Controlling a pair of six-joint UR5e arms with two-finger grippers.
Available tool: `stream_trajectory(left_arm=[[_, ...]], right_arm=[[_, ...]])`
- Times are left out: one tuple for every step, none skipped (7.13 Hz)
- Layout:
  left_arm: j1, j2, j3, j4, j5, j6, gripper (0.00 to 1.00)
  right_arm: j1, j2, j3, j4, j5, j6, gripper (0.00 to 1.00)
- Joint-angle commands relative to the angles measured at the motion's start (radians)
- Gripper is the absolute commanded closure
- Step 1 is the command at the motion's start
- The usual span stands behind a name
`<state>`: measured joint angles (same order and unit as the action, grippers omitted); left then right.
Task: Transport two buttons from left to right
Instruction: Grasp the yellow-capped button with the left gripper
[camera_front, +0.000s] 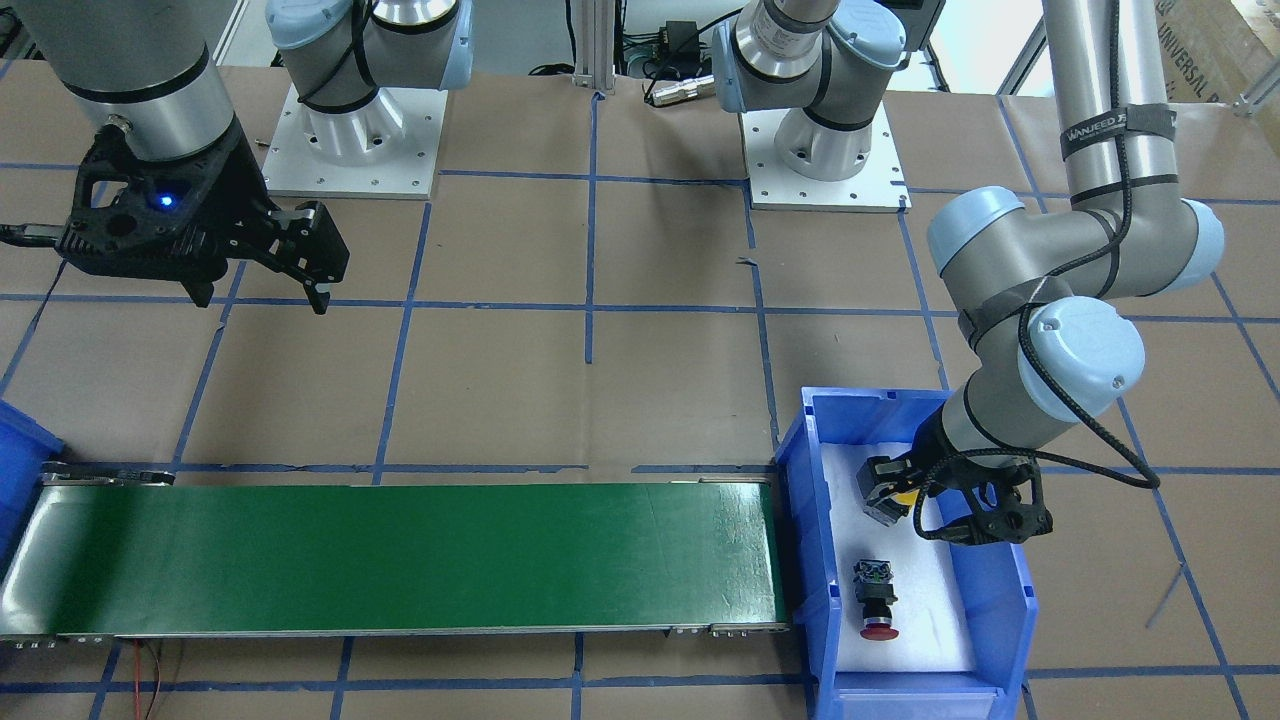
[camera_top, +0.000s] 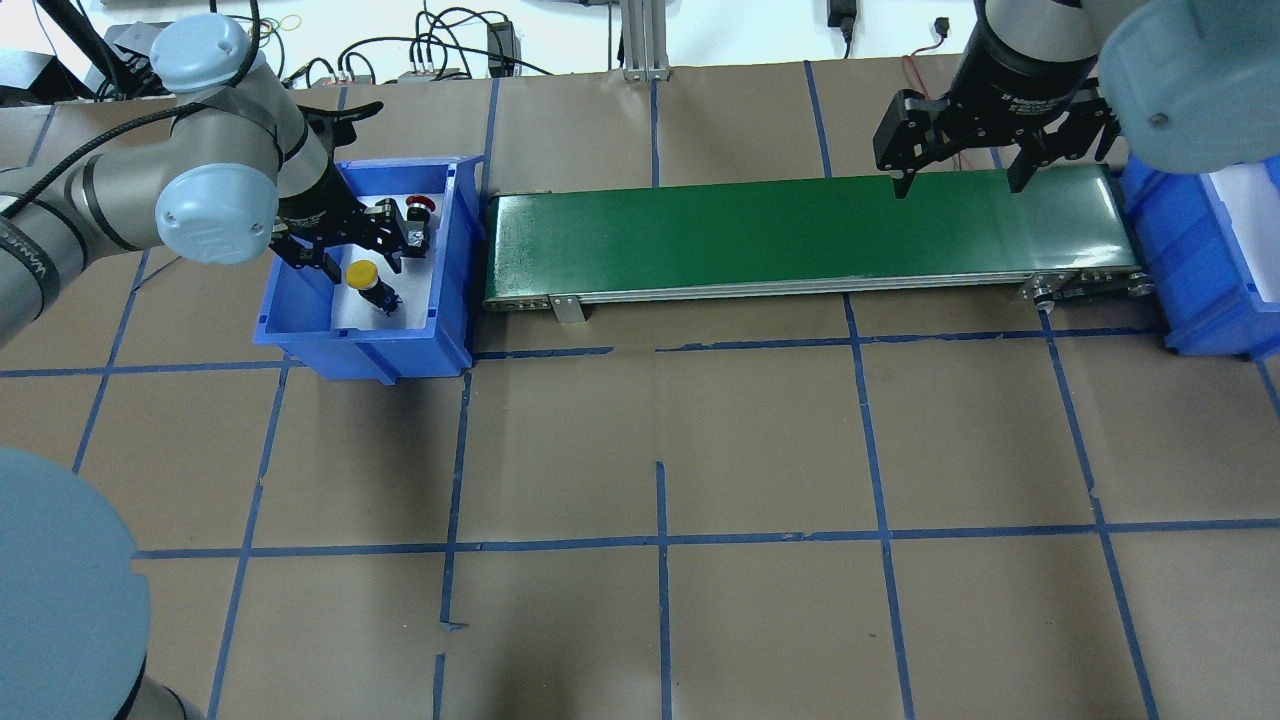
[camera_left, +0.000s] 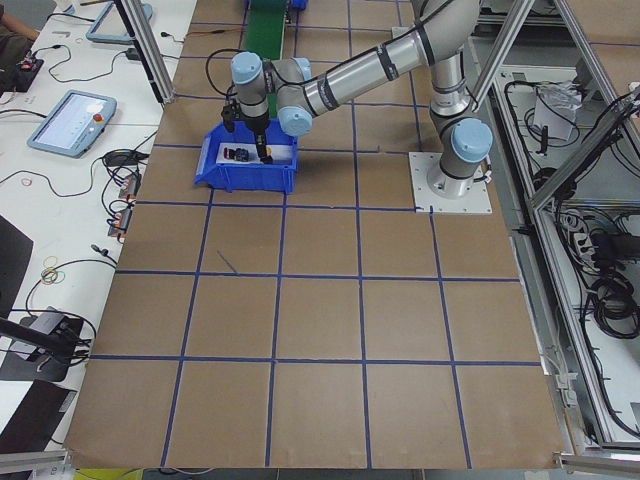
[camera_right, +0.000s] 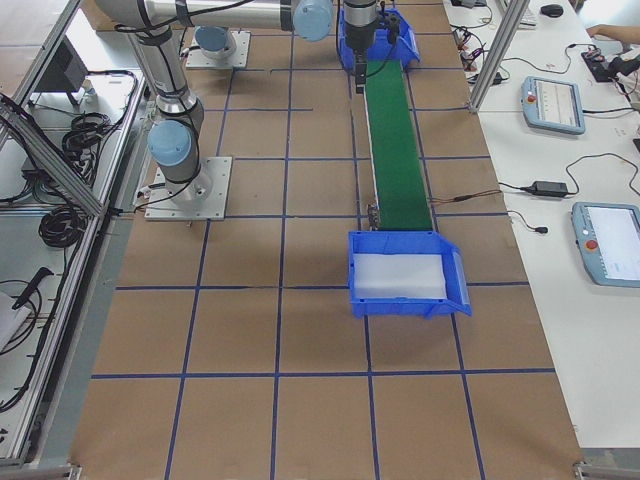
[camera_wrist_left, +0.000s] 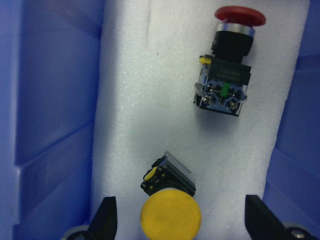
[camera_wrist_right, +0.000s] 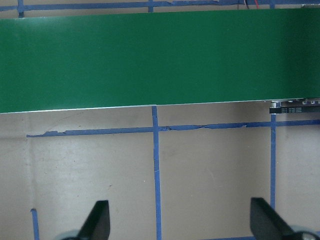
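The yellow-capped button and the red-capped button lie on white foam in the left blue bin. My left gripper is open and low inside the bin, with a finger on each side of the yellow cap and neither touching it. The red button lies apart, farther along the foam. In the front view the left gripper hides most of the yellow button, and the red button lies free. My right gripper is open and empty, above the table beside the belt.
A green conveyor belt runs between the left bin and a second blue bin at the right, which holds only white foam. The brown table paper has a blue tape grid.
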<state>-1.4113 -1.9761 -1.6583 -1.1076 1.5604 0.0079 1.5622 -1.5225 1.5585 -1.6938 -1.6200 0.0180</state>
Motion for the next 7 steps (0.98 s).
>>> stream_trajectory(left_arm=[[0.000,0.011,-0.008,-0.003,-0.002,-0.006,0.87],[0.000,0.013,0.009,-0.008,0.000,-0.006,0.97],[0.000,0.029,0.015,-0.012,0.006,-0.003,0.97],[0.000,0.057,0.028,-0.033,0.012,-0.003,0.97],[0.000,0.092,0.072,-0.111,0.013,-0.005,0.97],[0.000,0.112,0.153,-0.235,0.013,-0.021,0.97],[-0.005,0.126,0.229,-0.329,0.007,-0.052,0.97]], right_arm=[[0.010,-0.002,0.020,-0.018,-0.021,0.005,0.00],[0.013,-0.002,0.028,-0.017,-0.017,0.007,0.00],[0.012,-0.002,0.023,-0.001,-0.006,0.003,0.00],[0.007,-0.002,0.014,0.040,-0.004,0.000,0.00],[0.007,-0.011,0.008,0.109,-0.004,-0.001,0.00],[0.012,-0.018,-0.012,0.126,-0.003,0.002,0.00],[0.018,-0.024,-0.024,0.119,-0.018,0.002,0.00]])
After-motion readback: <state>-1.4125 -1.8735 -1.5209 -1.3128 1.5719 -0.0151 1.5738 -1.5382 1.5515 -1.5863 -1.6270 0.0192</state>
